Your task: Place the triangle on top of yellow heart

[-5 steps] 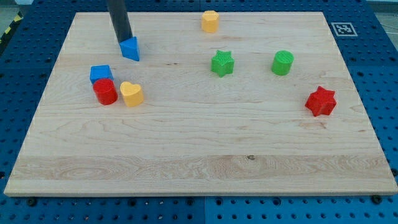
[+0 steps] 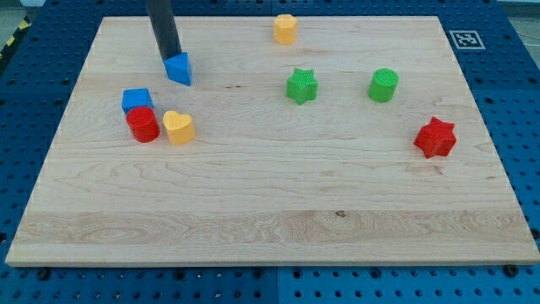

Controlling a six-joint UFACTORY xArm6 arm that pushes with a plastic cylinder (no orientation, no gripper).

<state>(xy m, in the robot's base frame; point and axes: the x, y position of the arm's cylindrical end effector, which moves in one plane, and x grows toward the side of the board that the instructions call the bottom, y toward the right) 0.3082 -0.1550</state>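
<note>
A straight, dark grey rod, smooth and unmarked, down to my tip (image 2: 170, 60)

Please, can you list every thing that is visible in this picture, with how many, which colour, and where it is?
blue triangle: 1, blue, upper left of board, touching my tip
yellow heart: 1, yellow, left part, below the triangle
red cylinder: 1, red, just left of the heart
blue cube: 1, blue, right above the red cylinder
yellow block: 1, yellow, top edge, middle
green star: 1, green, centre, upper half
green cylinder: 1, green, right of the green star
red star: 1, red, right side
wooden board: 1, light wood, fills the view
my tip: 1, dark rod, at the triangle's upper left side
</note>
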